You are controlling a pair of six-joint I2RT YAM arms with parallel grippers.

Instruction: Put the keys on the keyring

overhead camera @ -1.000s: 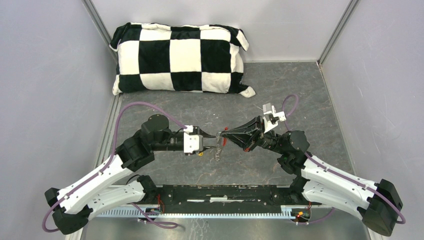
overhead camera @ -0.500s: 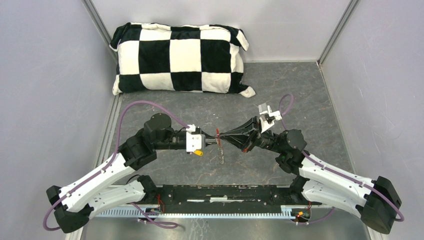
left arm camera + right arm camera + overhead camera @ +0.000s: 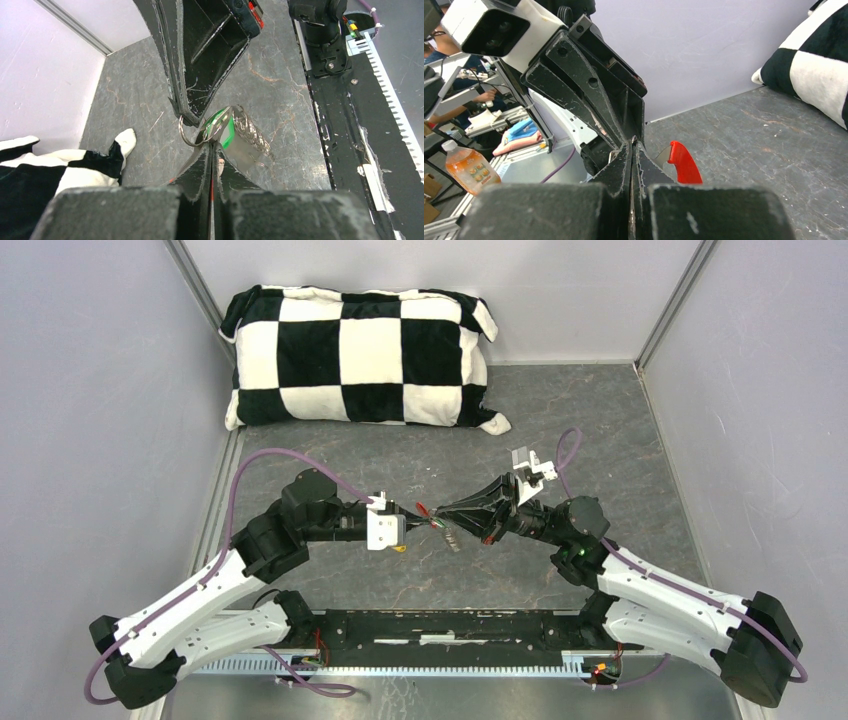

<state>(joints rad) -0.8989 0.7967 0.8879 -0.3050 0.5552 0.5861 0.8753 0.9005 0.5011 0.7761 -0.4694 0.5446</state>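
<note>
A tiny green key (image 3: pixel 223 131) hangs in the air above the middle of the desk (image 3: pixel 280 80). It lies against the wire loop of the keyring (image 3: pixel 249 133), whose grey chain droops just beside it and whose red key (image 3: pixel 684 162) sticks out on the far side. The left fingers (image 3: pixel 202 162) are pressed together with their tips at the edge of the green head. Whether they pinch the key or the wire cannot be told. The right fingers (image 3: pixel 620 165) are also together, meeting the loop from the opposite side and seemingly clamped on it. A yellow speck (image 3: pixel 400 548), probably the yellow key, shows just under the left wrist. A checked pillow (image 3: pixel 360 355) lies well behind. The step appears to be threading the green key. To do it well, the right arm should hold the loop steady while the left makes small, slow turns without tugging the chain.
</note>
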